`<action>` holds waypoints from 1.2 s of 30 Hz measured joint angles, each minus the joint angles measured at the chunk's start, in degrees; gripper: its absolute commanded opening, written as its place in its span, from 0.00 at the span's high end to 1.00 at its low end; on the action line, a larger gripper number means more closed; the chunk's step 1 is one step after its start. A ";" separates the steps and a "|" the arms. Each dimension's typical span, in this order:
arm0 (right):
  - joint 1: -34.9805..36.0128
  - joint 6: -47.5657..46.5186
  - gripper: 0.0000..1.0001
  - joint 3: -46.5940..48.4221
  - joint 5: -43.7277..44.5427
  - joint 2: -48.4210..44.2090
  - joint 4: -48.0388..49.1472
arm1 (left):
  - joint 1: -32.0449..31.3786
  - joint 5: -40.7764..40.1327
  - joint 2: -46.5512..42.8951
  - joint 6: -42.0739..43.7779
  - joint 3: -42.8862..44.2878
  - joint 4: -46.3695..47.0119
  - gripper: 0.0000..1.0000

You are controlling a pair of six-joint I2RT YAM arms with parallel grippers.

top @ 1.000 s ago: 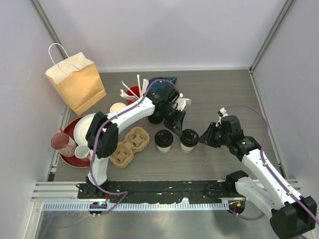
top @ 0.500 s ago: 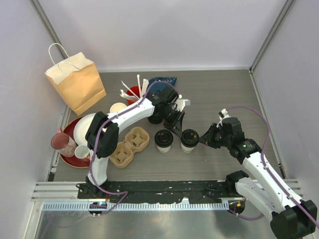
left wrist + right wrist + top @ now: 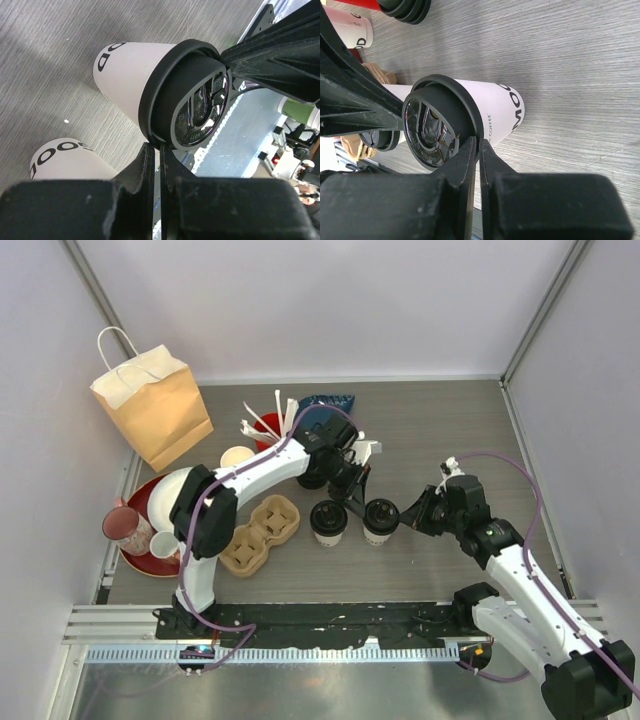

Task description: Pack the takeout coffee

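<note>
Two takeout coffee cups with black lids stand mid-table: the left cup point(image 3: 328, 521) and the right cup point(image 3: 380, 518). My left gripper point(image 3: 358, 499) comes at the right cup point(image 3: 150, 75) from the far left, and its tips point(image 3: 155, 148) are shut, pinching the lid's rim. My right gripper point(image 3: 406, 519) meets the same cup point(image 3: 490, 112) from the right, its tips point(image 3: 479, 143) shut on the opposite edge of the lid rim. The left cup point(image 3: 65, 160) stands free beside it.
A cardboard cup carrier point(image 3: 262, 534) lies left of the cups. A brown paper bag point(image 3: 152, 405) stands at the back left. A red cup of white sticks point(image 3: 268, 426), stacked black lids point(image 3: 406, 10) and a red plate point(image 3: 140, 562) with dishes and a pink mug point(image 3: 125, 528) fill the left side.
Both grippers have closed down onto the right cup's lid rim. The right gripper has edged in a little toward the cup.
</note>
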 measured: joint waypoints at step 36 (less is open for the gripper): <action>0.20 -12.61 0.75 14.27 3.19 12.15 -6.62 | -3.26 -5.60 -7.67 9.31 -2.43 -0.98 0.82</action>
